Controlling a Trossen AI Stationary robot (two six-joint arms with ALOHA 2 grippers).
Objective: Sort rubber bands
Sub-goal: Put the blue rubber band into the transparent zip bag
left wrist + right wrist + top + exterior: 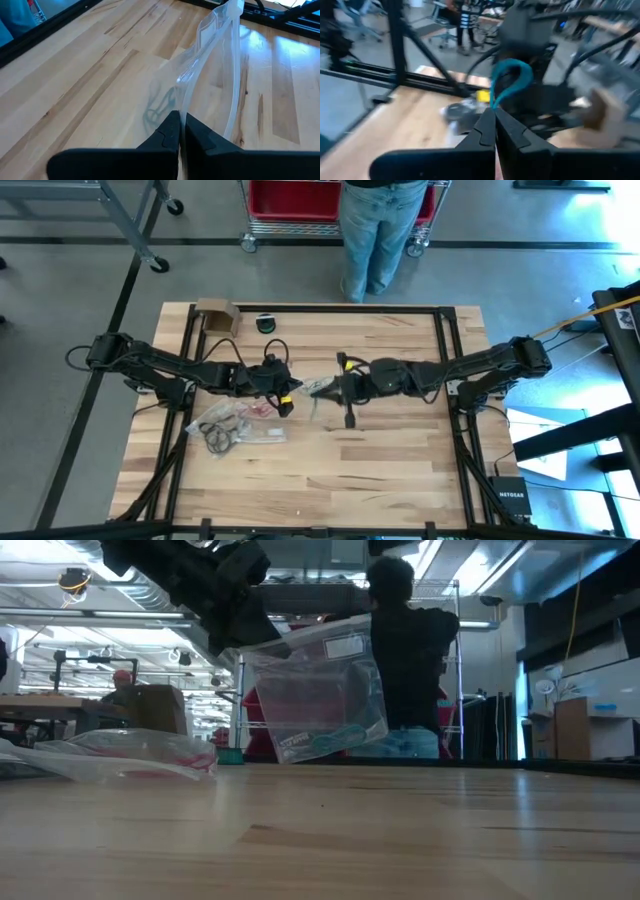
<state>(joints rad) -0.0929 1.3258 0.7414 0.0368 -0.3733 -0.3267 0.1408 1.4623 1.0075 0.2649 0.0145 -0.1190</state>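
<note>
High view, left gripper (286, 398): near table (400, 470) centre, fingers clamped on a clear zip bag (318, 392), likely keeping it up for loading.
High view, right gripper (332, 389): facing the left one, at the bag's far side.
High view, leftovers: second bag (245, 420) flat on the table, black rubber bands (220, 435) inside it.
Low view: held bag hanging clear of the wood, teal bands (330, 740) pooled at its bottom; person (405, 650) standing behind.
Left wrist view: fingers (167, 137) pinching the bag's edge.
Right wrist view: fingers (485, 131) closed on a teal band (509, 80), probably bound for the bag.
Room: workshop floor, shelving, red bin.
</note>
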